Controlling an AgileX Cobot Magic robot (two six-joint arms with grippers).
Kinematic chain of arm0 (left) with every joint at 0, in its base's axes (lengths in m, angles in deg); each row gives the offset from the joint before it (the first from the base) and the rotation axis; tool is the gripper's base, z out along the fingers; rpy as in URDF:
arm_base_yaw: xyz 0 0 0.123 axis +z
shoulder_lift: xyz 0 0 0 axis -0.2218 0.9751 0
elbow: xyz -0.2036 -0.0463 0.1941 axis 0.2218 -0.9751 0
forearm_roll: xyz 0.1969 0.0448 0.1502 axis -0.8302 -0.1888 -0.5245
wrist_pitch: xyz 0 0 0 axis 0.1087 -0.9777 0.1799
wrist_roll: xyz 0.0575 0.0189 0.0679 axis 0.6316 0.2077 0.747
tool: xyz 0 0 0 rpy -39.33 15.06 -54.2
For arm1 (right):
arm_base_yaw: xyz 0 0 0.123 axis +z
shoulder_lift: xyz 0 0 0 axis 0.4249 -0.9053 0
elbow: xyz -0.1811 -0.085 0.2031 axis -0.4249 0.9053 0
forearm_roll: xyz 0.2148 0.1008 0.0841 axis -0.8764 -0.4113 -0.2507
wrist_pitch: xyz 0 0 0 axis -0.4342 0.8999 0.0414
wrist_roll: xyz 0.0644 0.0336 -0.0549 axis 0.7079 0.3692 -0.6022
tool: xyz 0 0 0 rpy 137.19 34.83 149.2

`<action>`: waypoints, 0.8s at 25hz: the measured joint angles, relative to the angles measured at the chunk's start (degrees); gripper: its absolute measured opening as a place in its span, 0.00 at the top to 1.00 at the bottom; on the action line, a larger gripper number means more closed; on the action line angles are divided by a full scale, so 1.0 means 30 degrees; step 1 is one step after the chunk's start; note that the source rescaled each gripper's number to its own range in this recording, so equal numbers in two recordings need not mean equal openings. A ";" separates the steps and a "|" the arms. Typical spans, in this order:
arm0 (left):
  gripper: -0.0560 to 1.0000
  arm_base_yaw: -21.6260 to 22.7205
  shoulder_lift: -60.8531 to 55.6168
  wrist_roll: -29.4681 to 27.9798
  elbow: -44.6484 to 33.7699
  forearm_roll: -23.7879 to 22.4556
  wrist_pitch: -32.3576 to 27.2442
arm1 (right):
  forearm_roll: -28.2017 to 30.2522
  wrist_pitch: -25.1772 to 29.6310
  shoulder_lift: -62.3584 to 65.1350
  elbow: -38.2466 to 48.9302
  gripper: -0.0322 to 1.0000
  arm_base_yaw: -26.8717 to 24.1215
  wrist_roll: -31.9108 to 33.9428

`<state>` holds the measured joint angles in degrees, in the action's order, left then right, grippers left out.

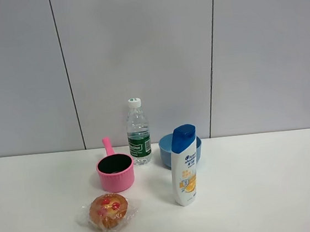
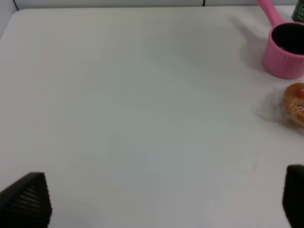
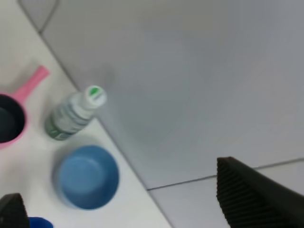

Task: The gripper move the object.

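Right now my left claw (image 2: 159,202) hangs spread wide over the white table (image 2: 118,95). The wrapped muffin (image 1: 108,210) lies near the table's front edge, just in front of the pink pot (image 1: 115,173), and well apart from that claw. My right claw (image 3: 128,209) gapes wide too, facing the blue bowl (image 3: 85,175) and the water bottle (image 3: 71,114).
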<state>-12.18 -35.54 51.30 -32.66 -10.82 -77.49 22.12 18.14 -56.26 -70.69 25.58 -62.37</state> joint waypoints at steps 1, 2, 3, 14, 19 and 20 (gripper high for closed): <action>0.00 0.0000 0.0000 0.0000 0.0000 0.0000 0.0000 | 0.0016 0.0000 0.0319 0.0000 0.39 0.0000 0.0219; 0.00 0.0000 0.0000 0.0000 0.0000 0.0000 0.0000 | 0.0022 0.0000 0.0653 0.0047 0.39 0.0000 0.0539; 0.00 0.0000 0.0000 0.0000 0.0000 0.0000 0.0000 | 0.0095 0.0000 0.0948 0.0185 0.39 0.0000 0.0845; 0.00 0.0000 0.0000 0.0000 0.0000 0.0000 0.0000 | 0.0218 0.0000 0.6580 0.8634 0.39 0.0000 0.3982; 0.00 0.0000 0.0000 0.0000 0.0000 0.0000 0.0000 | 0.0218 -0.0176 1.0067 1.4181 0.39 0.0000 0.5200; 0.00 0.0000 0.0000 0.0000 0.0000 0.0000 0.0000 | 0.0218 -0.0199 1.0817 1.5299 0.39 0.0000 0.5382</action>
<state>-12.18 -35.54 51.30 -32.66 -10.82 -77.49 22.78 17.54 -23.81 -24.80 25.58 -46.23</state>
